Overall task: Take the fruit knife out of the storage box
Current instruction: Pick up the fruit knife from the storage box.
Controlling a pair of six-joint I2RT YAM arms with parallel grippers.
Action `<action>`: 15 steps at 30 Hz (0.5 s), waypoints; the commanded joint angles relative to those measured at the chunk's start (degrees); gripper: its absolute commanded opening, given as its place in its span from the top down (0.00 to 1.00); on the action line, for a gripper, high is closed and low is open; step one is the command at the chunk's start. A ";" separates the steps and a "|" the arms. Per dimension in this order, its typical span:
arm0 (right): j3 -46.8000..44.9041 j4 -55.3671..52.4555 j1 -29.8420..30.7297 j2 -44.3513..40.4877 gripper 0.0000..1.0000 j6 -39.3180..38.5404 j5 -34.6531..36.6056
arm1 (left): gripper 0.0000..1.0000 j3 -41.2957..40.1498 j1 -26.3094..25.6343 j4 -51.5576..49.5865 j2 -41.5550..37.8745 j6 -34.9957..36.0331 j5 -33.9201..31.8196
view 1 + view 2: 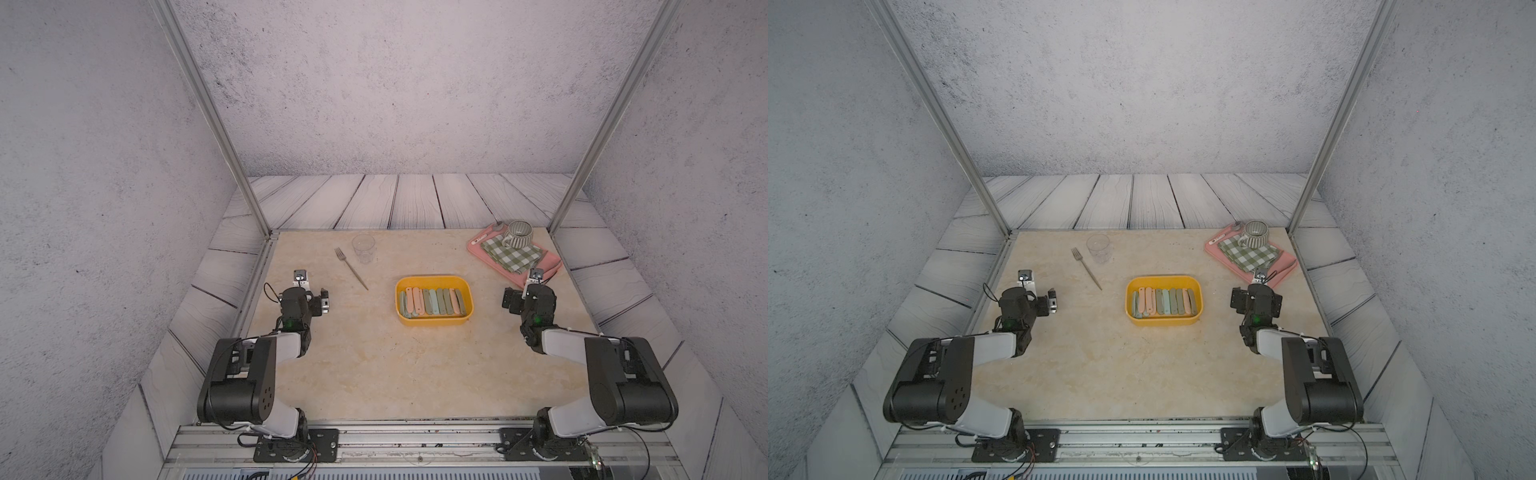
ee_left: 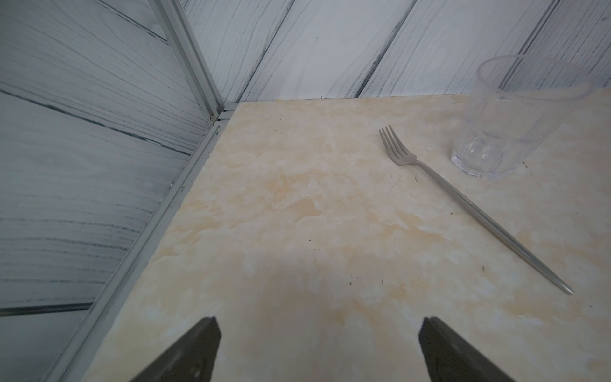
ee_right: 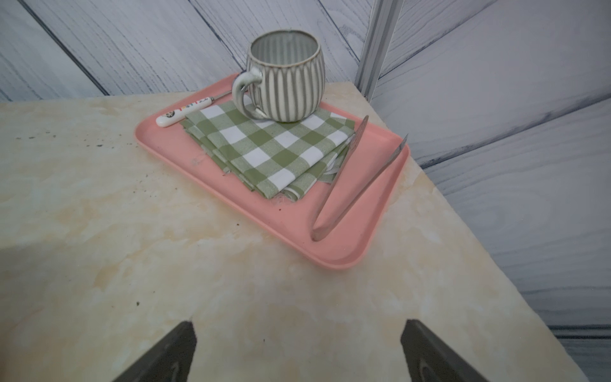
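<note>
Jaws wide (storage box well apart)

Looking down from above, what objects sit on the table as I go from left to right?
fork → storage box → mug

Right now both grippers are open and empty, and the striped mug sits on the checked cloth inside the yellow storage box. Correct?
Not quite. The striped mug stands on the checked cloth on the pink tray, not in the yellow storage box; the right wrist view shows it. The left gripper and right gripper are indeed open and empty.
</note>
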 commanded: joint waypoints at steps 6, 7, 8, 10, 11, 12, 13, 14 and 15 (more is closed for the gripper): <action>12.52 -32.57 -0.10 -6.79 0.01 18.38 6.82 | 0.01 7.54 -1.75 -14.88 -9.67 -0.41 -0.81; 14.63 -37.08 -0.11 -6.63 0.01 21.47 6.55 | 0.01 8.95 -1.96 -17.86 -10.75 -1.41 -0.64; 16.02 -39.04 -0.21 -6.44 0.01 22.06 3.69 | 0.01 10.72 -2.47 -20.83 -11.39 -2.48 -0.77; 18.62 -41.98 -0.14 -5.86 0.01 21.63 -4.31 | 0.01 15.70 -3.75 -29.87 -12.03 -4.73 0.20; 19.53 -43.28 -0.21 -5.29 0.01 21.54 -7.49 | 0.01 17.63 -4.76 -33.14 -12.18 -5.38 0.73; 21.20 -45.53 -0.20 -4.39 0.01 21.68 -10.24 | 0.01 19.72 -6.33 -36.09 -12.42 -5.64 0.92; 23.17 -48.34 -0.22 -3.27 0.01 21.92 -11.96 | 0.01 21.47 -7.94 -38.44 -12.59 -5.79 0.36; 25.76 -51.64 -0.10 -1.92 0.01 21.91 -14.00 | 0.01 23.89 -10.18 -41.25 -12.50 -6.29 -0.02; 28.28 -55.24 0.01 -0.31 0.01 21.53 -15.90 | 0.01 26.72 -11.99 -44.54 -11.95 -7.04 0.18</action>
